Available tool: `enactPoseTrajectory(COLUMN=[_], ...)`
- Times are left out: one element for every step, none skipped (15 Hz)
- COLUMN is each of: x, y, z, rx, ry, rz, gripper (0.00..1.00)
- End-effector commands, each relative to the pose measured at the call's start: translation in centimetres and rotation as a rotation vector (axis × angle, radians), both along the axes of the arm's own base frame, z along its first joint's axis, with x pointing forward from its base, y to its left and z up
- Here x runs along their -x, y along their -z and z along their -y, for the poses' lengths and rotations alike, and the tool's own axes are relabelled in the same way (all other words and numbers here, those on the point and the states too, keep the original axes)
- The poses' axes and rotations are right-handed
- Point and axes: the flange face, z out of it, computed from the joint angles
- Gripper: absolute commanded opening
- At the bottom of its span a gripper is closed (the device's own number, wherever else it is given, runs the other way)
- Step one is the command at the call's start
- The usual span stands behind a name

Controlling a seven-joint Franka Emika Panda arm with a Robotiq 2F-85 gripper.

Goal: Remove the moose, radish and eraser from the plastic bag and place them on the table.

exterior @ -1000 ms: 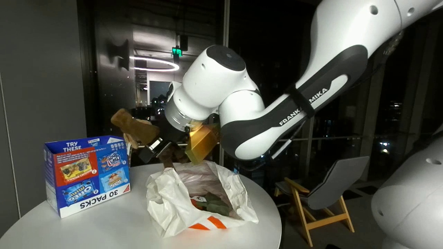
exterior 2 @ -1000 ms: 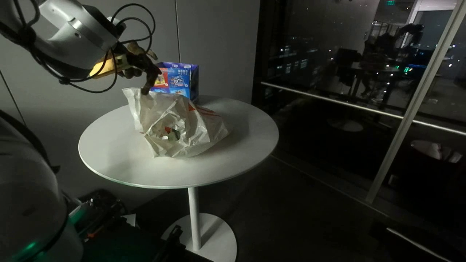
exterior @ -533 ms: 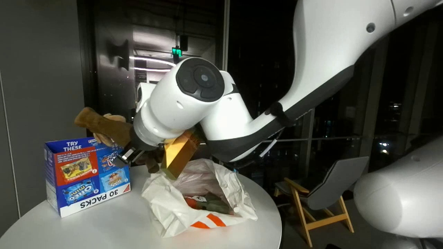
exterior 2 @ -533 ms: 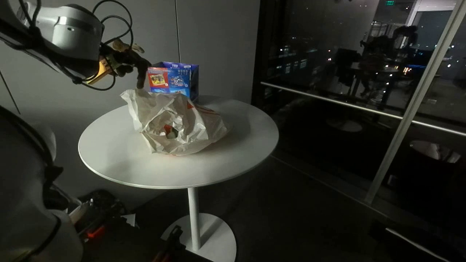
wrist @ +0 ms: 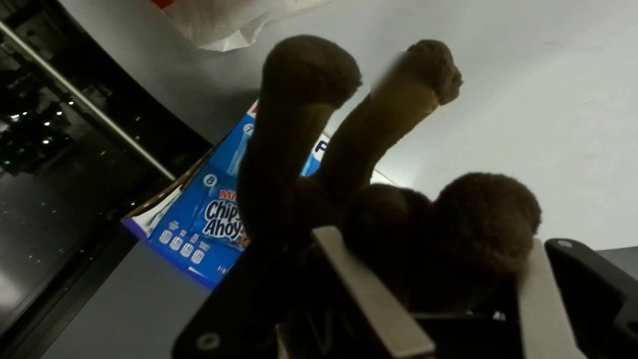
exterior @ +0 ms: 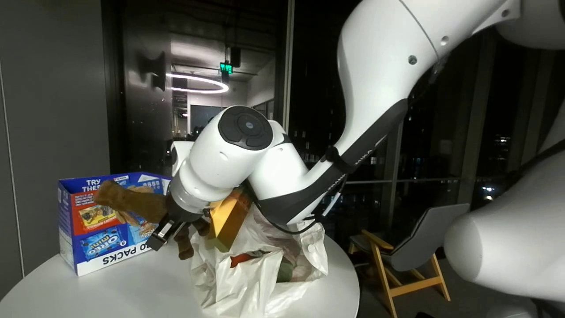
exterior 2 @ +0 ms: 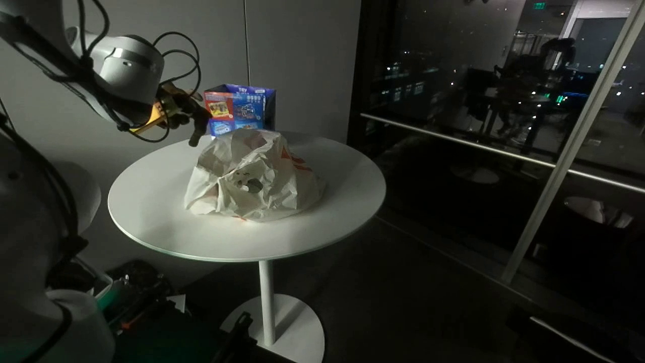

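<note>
The place looks like an office lounge or meeting corner. A plain grey panelled wall stands beside tall dark glass panes speckled with small lights. A round white pedestal table and a low, wood-framed grey armchair furnish it, and a glowing white ring-shaped lamp and a small lit green sign show high in the background

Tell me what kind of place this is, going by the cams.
Probably an office or similar commercial building, likely at night: there's what looks like a lit green exit sign, a ring-shaped light, and tall dark glazing dotted with small lights.
</note>
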Motion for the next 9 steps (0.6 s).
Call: enactPoseTrajectory(x=[-1.4,-1.3,-1.1,-0.7,-0.3,0.0,0.0,0.0,-0.1], y=[-1.5,-1.6,-1.7,-1.7,-1.5,0.4,-0.7,0.2,1.4], z=[0.9,1.0,1.1,1.1,1.0,0.5,0.5,0.2,-0.2], rx=[-0.099,-0.113,-0.125,-0.136,-0.143,-0.132,-0.145,-0.130,-0.099], ry=[-0.092,-0.119,-0.148,-0.175,-0.205,-0.227,-0.253,-0.270,-0.275], rz=[-0.112,-0.138,-0.164,-0.194,-0.226,-0.292,-0.311,-0.366,-0.431], gripper=[0.07,0.07,0.07,0.07,0.07,0.07,0.07,0.07,0.07])
